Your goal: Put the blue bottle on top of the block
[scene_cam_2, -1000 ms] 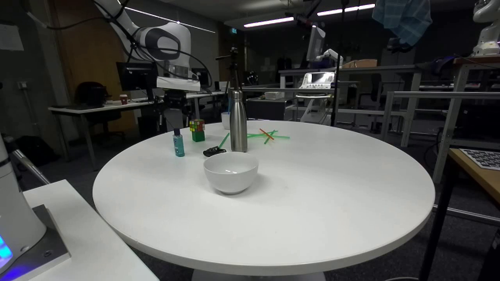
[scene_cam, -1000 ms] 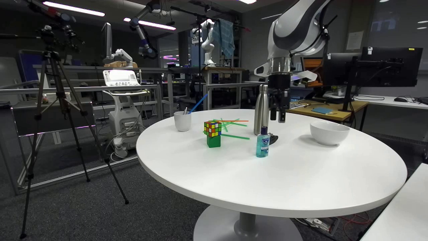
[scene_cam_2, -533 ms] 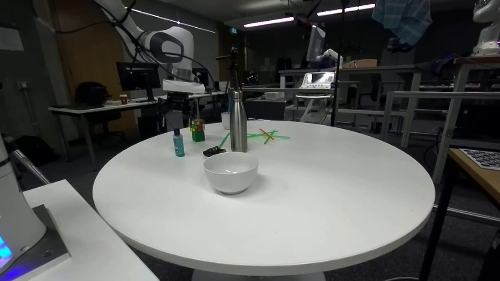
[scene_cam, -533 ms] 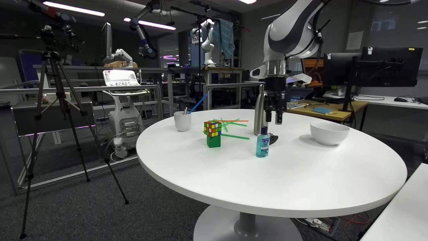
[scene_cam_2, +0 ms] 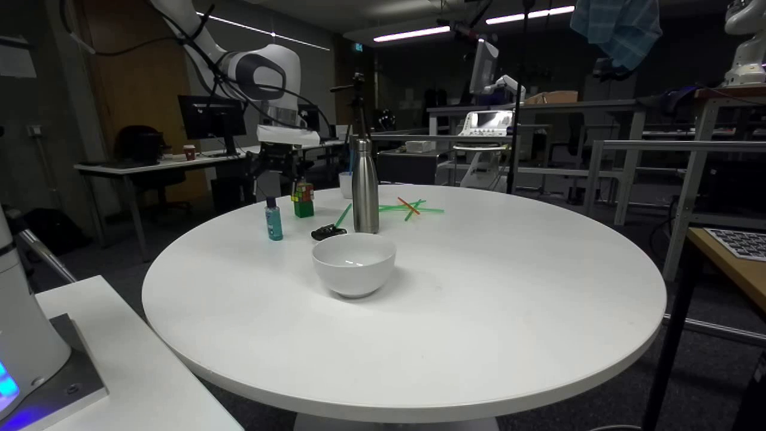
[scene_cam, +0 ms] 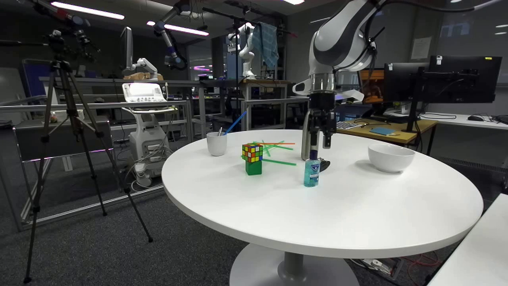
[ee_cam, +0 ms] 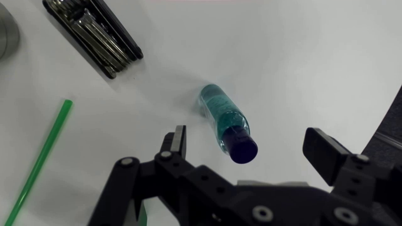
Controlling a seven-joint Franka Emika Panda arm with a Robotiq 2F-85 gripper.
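The blue bottle (scene_cam: 311,173) stands upright on the round white table (scene_cam: 357,222) in an exterior view, its dark cap (scene_cam: 313,155) uppermost. The gripper (scene_cam: 320,145) hangs near the cap, fingers (scene_cam: 327,140) pointing down; whether it is directly over the bottle cannot be told from here. Well apart from the bottle stands the green block (scene_cam: 254,168), with a puzzle cube (scene_cam: 252,153) resting on it. A white cup (scene_cam: 217,144) holding a blue stick (scene_cam: 235,123) is farther back, and loose green straws (scene_cam: 279,161) and an orange straw (scene_cam: 274,143) lie beyond the green block.

In an exterior view, the steel flask (scene_cam_2: 365,194) stands upright, a white bowl (scene_cam_2: 354,266) in front of it. A black multi-tool (scene_cam_2: 328,232) lies between the flask and the bottle. The gripper is dark there, and its fingers are hard to make out against the background.

In the wrist view, the fingers stand wide apart, and the bottle's cap shows between them, clear of both. The multi-tool lies near the bottle, metal pieces folded between its black sides. One green straw lies at the left, and the flask shows in part at the left edge.
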